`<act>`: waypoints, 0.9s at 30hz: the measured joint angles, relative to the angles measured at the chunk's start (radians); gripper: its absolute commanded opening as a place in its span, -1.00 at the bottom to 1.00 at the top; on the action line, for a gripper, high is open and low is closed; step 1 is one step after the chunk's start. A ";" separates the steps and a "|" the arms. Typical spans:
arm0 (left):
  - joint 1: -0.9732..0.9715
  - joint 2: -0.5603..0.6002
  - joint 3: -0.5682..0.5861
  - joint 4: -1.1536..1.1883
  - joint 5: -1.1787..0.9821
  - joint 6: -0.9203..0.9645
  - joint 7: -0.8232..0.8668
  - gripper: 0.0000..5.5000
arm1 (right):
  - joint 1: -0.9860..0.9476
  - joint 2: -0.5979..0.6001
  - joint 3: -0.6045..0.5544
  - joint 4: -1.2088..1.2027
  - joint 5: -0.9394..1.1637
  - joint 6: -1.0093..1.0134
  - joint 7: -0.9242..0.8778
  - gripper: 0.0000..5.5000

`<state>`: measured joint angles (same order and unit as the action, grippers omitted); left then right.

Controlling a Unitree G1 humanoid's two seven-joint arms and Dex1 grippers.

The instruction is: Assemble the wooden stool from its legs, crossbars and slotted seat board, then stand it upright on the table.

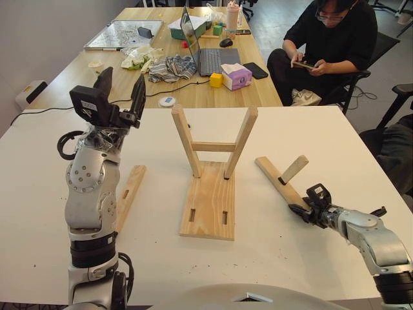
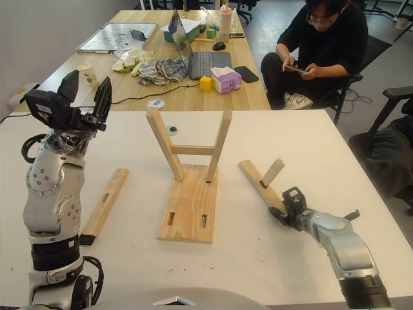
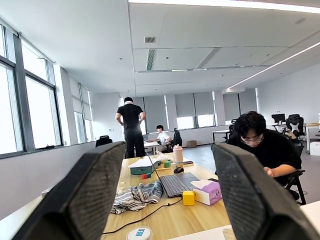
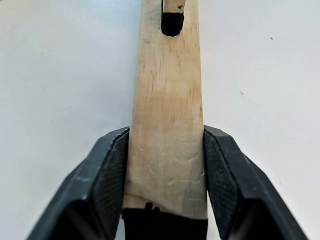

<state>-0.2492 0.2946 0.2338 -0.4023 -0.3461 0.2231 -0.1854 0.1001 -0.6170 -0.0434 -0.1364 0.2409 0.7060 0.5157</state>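
Right jaws pinching leg [image 4: 167, 125] — wrist close-up, left jaws apart

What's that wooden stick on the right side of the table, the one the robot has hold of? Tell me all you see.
It is a pale wooden stool leg, lying flat on the white table, right of the seat board and apart from it. A short crossbar sits plugged into a dark slot about midway and sticks up at a tilt. Its near end has a black tip. The right tool is shut on that end, one finger against each side.
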 measured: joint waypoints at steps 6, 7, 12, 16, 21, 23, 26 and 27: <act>-0.100 -0.045 0.134 0.065 -0.190 0.177 0.138 0.14 | -0.351 0.088 -0.229 0.231 -0.012 -0.212 -0.246 -0.26; -0.112 -0.054 0.143 0.069 -0.231 0.200 0.142 0.14 | -0.426 0.082 -0.232 0.256 -0.013 -0.250 -0.232 -0.26; -0.099 -0.082 0.137 -0.029 -0.552 0.342 0.097 0.14 | -0.757 -0.026 -0.202 0.288 0.113 -0.232 0.058 -0.26; -0.060 -0.071 0.062 -0.145 -0.728 0.446 0.061 0.14 | -0.909 -0.103 -0.210 0.231 0.321 -0.020 0.268 -0.26; -0.026 -0.033 -0.003 -0.210 -0.843 0.489 -0.002 0.14 | -0.927 -0.147 -0.205 0.079 0.503 0.219 0.369 -0.26; -0.026 -0.032 -0.043 -0.216 -0.862 0.490 -0.035 0.14 | -0.899 -0.150 -0.189 -0.008 0.576 0.282 0.415 -0.26; -0.027 -0.034 -0.088 -0.212 -0.862 0.489 -0.058 0.23 | -0.850 -0.182 -0.167 -0.077 0.654 0.340 0.491 -0.26; -0.030 -0.037 -0.100 -0.207 -0.866 0.489 -0.062 0.29 | -0.845 -0.188 -0.162 -0.089 0.670 0.356 0.514 -0.26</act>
<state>-0.2789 0.2579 0.1342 -0.6097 -1.2125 0.7119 -0.2472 -0.7454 -0.8048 -0.2055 -0.2251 0.9105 1.0620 1.0293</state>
